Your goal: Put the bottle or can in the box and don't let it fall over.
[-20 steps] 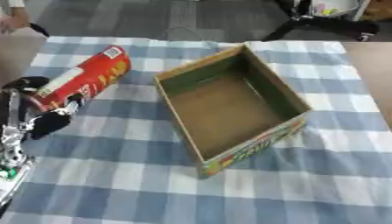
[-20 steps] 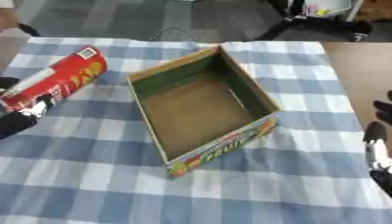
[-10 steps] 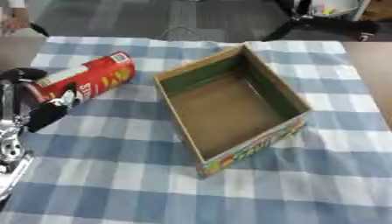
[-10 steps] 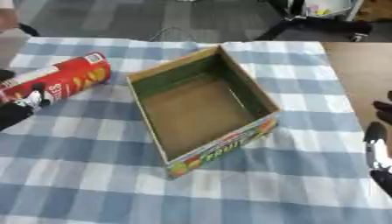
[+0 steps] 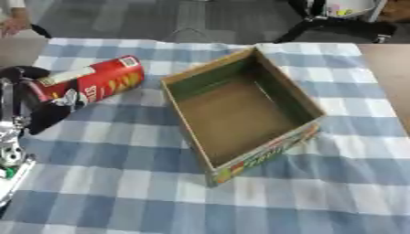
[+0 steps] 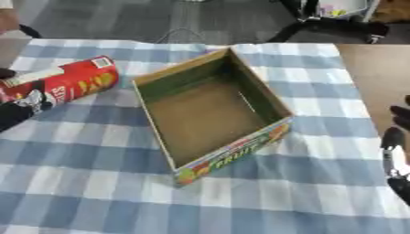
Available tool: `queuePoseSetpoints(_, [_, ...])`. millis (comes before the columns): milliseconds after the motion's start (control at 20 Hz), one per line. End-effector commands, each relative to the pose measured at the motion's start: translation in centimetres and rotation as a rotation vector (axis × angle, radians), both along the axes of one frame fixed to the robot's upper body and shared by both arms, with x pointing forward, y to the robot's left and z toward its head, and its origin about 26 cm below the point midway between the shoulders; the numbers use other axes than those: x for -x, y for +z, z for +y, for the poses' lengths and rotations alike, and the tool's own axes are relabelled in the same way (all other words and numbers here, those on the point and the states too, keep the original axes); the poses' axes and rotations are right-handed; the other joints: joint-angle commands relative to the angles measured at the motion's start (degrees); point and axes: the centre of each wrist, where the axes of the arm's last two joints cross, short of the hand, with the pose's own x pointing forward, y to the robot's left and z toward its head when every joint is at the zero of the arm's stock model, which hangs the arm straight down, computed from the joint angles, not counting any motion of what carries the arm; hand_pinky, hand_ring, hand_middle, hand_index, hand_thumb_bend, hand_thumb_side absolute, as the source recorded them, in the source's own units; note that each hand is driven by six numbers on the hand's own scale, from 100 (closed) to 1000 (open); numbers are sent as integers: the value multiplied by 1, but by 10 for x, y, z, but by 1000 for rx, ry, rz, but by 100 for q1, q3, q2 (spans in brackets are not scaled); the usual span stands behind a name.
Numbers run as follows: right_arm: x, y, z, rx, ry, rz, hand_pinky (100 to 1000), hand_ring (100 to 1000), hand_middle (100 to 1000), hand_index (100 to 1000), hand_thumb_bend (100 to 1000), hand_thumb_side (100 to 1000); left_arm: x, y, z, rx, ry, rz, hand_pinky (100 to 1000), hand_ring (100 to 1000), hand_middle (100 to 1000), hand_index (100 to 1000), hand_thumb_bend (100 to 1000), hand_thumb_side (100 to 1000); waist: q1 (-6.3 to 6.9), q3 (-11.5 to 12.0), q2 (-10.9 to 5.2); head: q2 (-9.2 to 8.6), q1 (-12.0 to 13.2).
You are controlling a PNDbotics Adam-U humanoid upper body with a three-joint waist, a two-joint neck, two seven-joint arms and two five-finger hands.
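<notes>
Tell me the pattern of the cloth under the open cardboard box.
Blue-and-white checked cloth, a gingham of large squares, clearest in the left eye view.

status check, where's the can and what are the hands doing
Left hand shut on can, can tilted, left of box. Right hand idle at right edge. Box empty.

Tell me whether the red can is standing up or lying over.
Tipped, nearly on its side. The red can slants with its far end toward the box, its near end gripped in the left hand.
</notes>
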Motion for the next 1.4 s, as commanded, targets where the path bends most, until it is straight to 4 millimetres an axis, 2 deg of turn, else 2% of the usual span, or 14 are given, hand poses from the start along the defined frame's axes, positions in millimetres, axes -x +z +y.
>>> queuePoseSetpoints(50, [2,8,-2,19,4,-24,851,848,1000,897,100,530,1,14,6,-28,18,-42,417,439,565,345,100,100,33,-10,-119,-24,5])
queuePoseSetpoints(100, [2,8,-2,19,5,-24,851,847,1000,896,100,530,2,15,6,-31,18,-45,420,442,556,314,100,100,33,-11,-120,-23,6])
queuePoseSetpoints(250, [2,8,-3,19,5,-23,851,846,1000,895,100,530,2,14,6,-41,20,-42,431,452,557,338,100,100,34,-10,-121,-25,5])
queuePoseSetpoints(450, [2,8,-3,20,6,-25,851,847,1000,895,100,530,1,8,9,-46,8,25,498,500,611,382,108,100,38,-1,-119,-21,-1])
queuePoseSetpoints(500, [2,8,-3,20,6,-26,851,847,1000,895,100,530,1,5,10,-45,0,49,524,526,635,430,166,100,39,1,-116,-24,-3])
queuePoseSetpoints(550, [2,8,-3,20,6,-26,851,847,1000,895,100,530,1,2,11,-44,-8,75,529,530,641,446,185,100,38,4,-113,-24,-3])
queuePoseSetpoints(600, [2,8,-2,20,6,-26,852,847,1000,896,100,530,0,0,12,-41,-15,96,530,535,656,503,231,100,37,5,-110,-24,-2])
queuePoseSetpoints(800, [2,8,-2,19,5,-25,852,847,1000,896,100,530,0,-11,17,-48,-52,172,555,563,712,743,321,100,29,12,-100,-25,6])
queuePoseSetpoints(950, [2,8,-2,20,5,-24,852,847,1000,896,100,531,1,-17,20,-75,-87,228,616,622,778,831,398,100,19,21,-96,-24,0])
queuePoseSetpoints(1050, [2,7,-2,21,5,-24,852,847,1000,896,100,531,1,-19,21,-93,-105,253,647,652,795,853,435,100,12,26,-98,-23,0])
queuePoseSetpoints(1150, [2,7,-2,20,3,-24,852,847,1000,896,100,531,1,-19,22,-110,-116,269,715,706,827,872,501,151,7,28,-103,-20,2])
queuePoseSetpoints(1200, [2,7,-2,21,3,-24,852,847,1000,896,100,531,1,-18,23,-120,-120,275,732,712,823,867,542,208,6,28,-106,-18,2])
queuePoseSetpoints(1400, [3,6,-2,21,0,-21,852,848,1000,896,100,531,1,-14,25,-145,-90,278,748,714,808,849,611,289,3,33,-115,-4,-6])
